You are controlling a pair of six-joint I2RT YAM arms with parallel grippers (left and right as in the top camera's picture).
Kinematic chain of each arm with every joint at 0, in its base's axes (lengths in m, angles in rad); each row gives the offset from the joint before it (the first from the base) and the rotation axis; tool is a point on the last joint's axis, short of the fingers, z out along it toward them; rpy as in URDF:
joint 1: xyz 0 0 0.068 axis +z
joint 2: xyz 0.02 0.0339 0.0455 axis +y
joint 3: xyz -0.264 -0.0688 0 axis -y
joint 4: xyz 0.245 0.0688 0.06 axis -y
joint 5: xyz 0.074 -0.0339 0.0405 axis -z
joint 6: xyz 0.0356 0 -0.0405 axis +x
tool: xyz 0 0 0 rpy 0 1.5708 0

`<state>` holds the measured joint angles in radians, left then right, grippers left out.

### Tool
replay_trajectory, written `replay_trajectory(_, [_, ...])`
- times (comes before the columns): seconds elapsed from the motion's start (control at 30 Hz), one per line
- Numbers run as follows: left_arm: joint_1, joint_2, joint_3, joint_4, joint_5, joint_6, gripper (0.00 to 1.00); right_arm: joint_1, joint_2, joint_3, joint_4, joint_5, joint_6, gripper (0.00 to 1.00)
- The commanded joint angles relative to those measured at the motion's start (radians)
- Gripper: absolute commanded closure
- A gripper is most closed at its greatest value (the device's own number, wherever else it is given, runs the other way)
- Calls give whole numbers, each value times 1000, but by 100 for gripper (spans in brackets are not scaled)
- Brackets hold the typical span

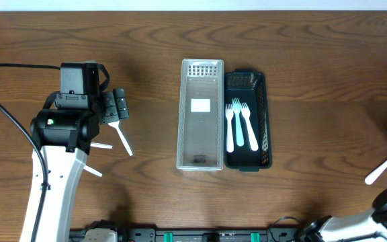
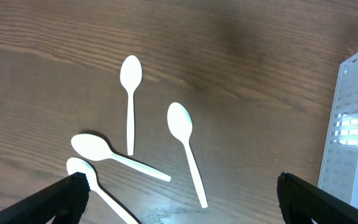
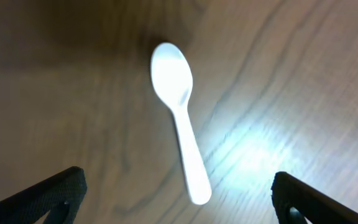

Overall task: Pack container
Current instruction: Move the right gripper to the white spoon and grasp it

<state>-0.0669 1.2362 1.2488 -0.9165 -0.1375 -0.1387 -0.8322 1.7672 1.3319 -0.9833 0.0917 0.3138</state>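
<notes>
A clear plastic container (image 1: 201, 114) stands at the table's middle, with a dark tray (image 1: 264, 121) holding three pale forks (image 1: 239, 124) beside it on the right. Several white spoons lie under my left arm; the left wrist view shows them, such as one (image 2: 130, 99) and another (image 2: 185, 149), with my left gripper (image 2: 179, 199) open above them. A white spoon (image 1: 385, 165) lies at the far right; in the right wrist view it (image 3: 179, 118) lies between the open fingers of my right gripper (image 3: 179, 193). The container's edge (image 2: 353, 124) shows at the right of the left wrist view.
A black cable (image 1: 5, 101) runs across the left side of the table. The left arm's white link (image 1: 52, 195) rises from the front edge. Spoon handles (image 1: 123, 138) stick out beside the left gripper.
</notes>
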Motion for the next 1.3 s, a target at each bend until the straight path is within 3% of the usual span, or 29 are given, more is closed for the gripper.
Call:
replay_trajectory(0.0, [4,-2,18,-3,-2,-12,2,-24,69,-6,21,-70,-114,1])
replay_trajectory(0.57, [4,-2,18,-3,-3,-12,2,-34,226,-13,139,-66,-158,1])
replay_trajectory(0.97, [4,-2,18,-2,-3,-12,2,-34,238,-156,264,-72,-156,2])
replay_trajectory(1.07, [4,-2,18,-2,-4,-12,2,-34,238,-165,266,-74,-149,8])
replay_trajectory(1.27, [4,-2,18,-2,-6,-12,2,-34,238,-165,257,-78,-123,38])
